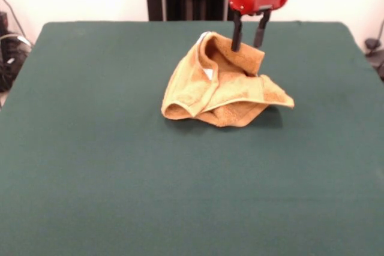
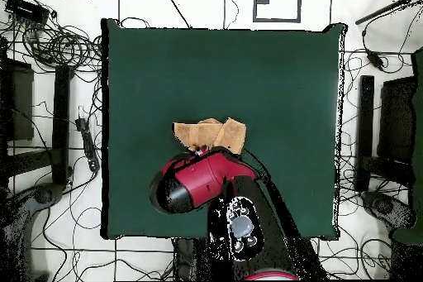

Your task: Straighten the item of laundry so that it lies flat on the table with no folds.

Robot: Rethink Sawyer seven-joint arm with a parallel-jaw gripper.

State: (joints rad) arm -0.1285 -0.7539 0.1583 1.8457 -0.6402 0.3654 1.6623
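A crumpled orange-tan towel (image 1: 223, 85) sits heaped on the dark green table (image 1: 120, 178), toward the far side in the front view, a little to the 2 o'clock of the tabletop's middle. Bare green cloth spreads wide on every side of it: a broad stretch at 6 o'clock toward the near edge, long runs to 9 and 3 o'clock, and a narrower strip at 12 o'clock before the far edge. In the overhead view the towel (image 2: 211, 135) lies near the middle of the table (image 2: 281, 72), with the widest open cloth at 12 o'clock and less at 6 o'clock, where the arm (image 2: 198, 181) covers the surface.

The gripper (image 1: 249, 41) comes down from the red wrist at the top of the front view. Its two dark fingers (image 1: 236, 33) stand slightly apart and straddle a raised fold at the towel's upper right, at about 1 o'clock on the heap; they are open and do not pinch that fold, which stands higher than the rest. A pale woven band runs along the front folds, and a small white label (image 1: 209, 73) shows on the left fold.

Beyond the table edges the overhead view shows a pale floor strewn with black cables (image 2: 58, 43) and dark equipment at 9 and 3 o'clock.
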